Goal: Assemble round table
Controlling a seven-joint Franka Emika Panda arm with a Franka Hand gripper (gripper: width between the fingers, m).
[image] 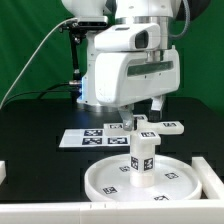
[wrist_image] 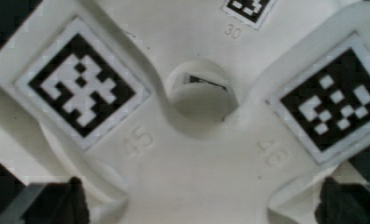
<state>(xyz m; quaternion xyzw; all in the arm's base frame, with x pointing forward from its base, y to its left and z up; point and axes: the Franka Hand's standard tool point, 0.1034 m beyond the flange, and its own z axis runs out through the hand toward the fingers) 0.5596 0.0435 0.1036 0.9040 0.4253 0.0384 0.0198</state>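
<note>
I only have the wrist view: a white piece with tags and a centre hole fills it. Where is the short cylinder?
Observer: The cylinder stands upright at the middle of the round disc, in front of the arm in the exterior view.
Operator: So what am I looking down on?
Observer: The cross-shaped piece, lying on the black table behind the disc. The open gripper hangs over it, and I cannot tell whether they touch.
Operator: Anything beside it?
Observer: The marker board lies flat just to the exterior view's left of it.
</note>
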